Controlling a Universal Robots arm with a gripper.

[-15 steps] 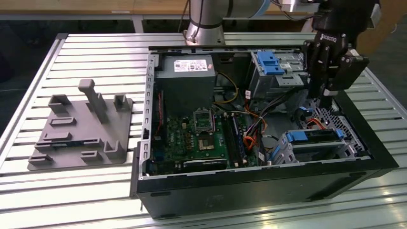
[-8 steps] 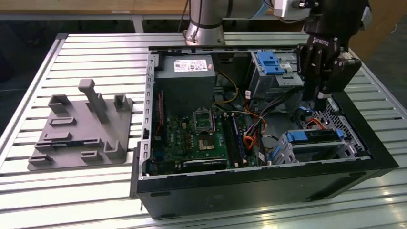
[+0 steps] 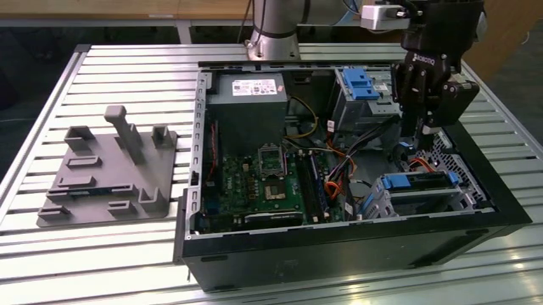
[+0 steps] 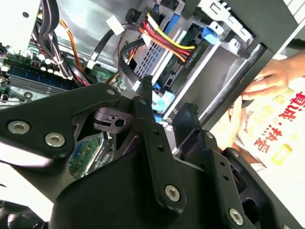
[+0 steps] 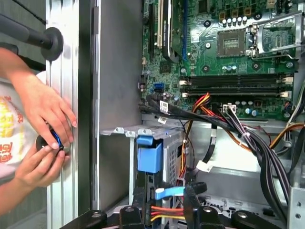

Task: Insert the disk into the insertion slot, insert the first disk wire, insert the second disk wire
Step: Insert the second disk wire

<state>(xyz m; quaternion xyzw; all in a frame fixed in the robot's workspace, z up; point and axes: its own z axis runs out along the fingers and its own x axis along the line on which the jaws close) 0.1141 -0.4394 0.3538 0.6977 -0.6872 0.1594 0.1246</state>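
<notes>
Blue-framed and silver, the disk [image 3: 421,181] sits in the insertion slot [image 3: 383,202] at the computer case's [image 3: 339,244] near corner on the exterior view's right, lower than the gripper [image 3: 418,135] and apart from it. The gripper hangs tip-down over the case's edge on that same side, and its arm [image 3: 273,25] rises from the slatted table's [image 3: 127,254] far edge. A pale blue connector [image 5: 169,192] lies at the gripper's tip in the first wrist view; whether the gripper is clamped on it or merely apart around it, I cannot tell.
</notes>
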